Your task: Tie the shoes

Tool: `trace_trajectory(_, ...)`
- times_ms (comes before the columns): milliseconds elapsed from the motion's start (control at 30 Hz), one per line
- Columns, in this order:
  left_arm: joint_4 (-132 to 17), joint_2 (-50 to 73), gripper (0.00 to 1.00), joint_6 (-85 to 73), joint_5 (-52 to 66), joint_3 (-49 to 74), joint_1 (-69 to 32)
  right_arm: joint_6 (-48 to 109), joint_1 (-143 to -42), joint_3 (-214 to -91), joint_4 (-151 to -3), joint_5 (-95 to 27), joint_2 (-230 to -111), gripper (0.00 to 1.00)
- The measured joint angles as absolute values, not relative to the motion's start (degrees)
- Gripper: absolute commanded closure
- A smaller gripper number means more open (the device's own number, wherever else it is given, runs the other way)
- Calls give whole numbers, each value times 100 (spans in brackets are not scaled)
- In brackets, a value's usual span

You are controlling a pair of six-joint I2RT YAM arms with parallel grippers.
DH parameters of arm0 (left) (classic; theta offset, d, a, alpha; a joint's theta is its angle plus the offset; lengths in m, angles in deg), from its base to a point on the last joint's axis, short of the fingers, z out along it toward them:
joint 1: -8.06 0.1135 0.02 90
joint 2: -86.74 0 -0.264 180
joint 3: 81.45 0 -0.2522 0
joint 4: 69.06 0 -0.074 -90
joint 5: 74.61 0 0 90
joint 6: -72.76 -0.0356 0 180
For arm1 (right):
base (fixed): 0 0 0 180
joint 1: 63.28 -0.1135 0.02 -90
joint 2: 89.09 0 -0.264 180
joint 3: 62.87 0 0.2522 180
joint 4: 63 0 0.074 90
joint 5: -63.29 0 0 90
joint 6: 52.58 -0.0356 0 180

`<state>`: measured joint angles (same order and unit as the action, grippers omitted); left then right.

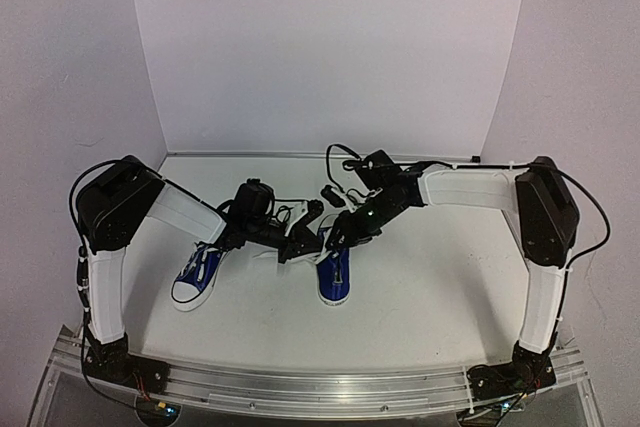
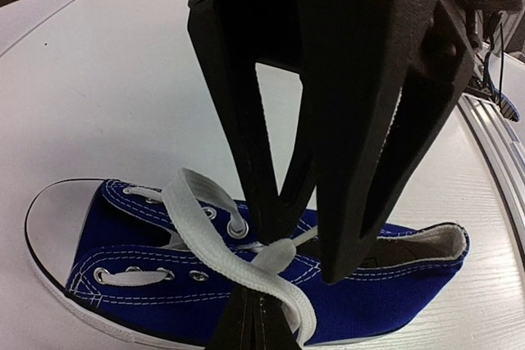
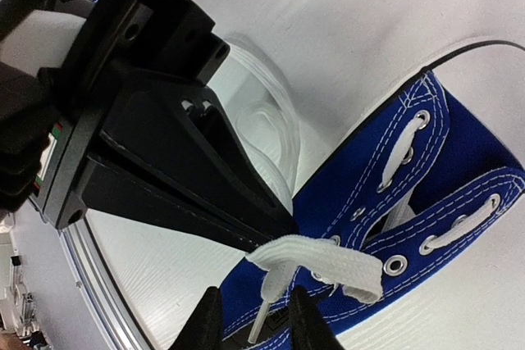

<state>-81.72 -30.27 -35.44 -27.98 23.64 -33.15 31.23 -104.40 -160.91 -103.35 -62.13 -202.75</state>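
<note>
Above the blue canvas shoe [image 2: 394,280], left gripper [image 2: 308,252] clamps flat white lace [image 2: 197,202]; right gripper [image 3: 256,325] jaws straddle it, slightly apart.

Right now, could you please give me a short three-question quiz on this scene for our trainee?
1. True or false: the left tool is shut on a white lace.
2. Which shoe are both tools gathered over? A: the shoe on the left; B: the shoe on the right; C: neither.
3. In the right wrist view, what passes between the open fingers of the right tool?

Key: 1 true; 2 B; 3 a loose end of the white lace.
</note>
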Motion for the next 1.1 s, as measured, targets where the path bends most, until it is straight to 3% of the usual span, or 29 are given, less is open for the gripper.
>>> trace_trajectory(133,-8160,-3027,100,-3546,-2794,2364,-3315,3132,-10446,-16137,-10334,-6211,-20328,100)
trace_trajectory(200,-8116,-3027,98,-3550,-2789,2364,-3315,3139,-10446,-16138,-10338,-6209,-20332,100)
trace_trajectory(300,-8073,-3025,82,-3562,-2740,2363,-3315,3142,-10446,-16137,-10333,-6194,-20333,100)
trace_trajectory(400,-7823,-2986,73,-3672,-2600,2348,-3304,3143,-10446,-16110,-10331,-6149,-20324,100)
trace_trajectory(767,-4798,-2087,62,-4760,-995,1763,-2877,3135,-10446,-15697,-10343,-5737,-19872,100)
trace_trajectory(1100,-2925,-2437,60,-5326,39,1111,-2843,3091,-10377,-15511,-10321,-5515,-19546,100)
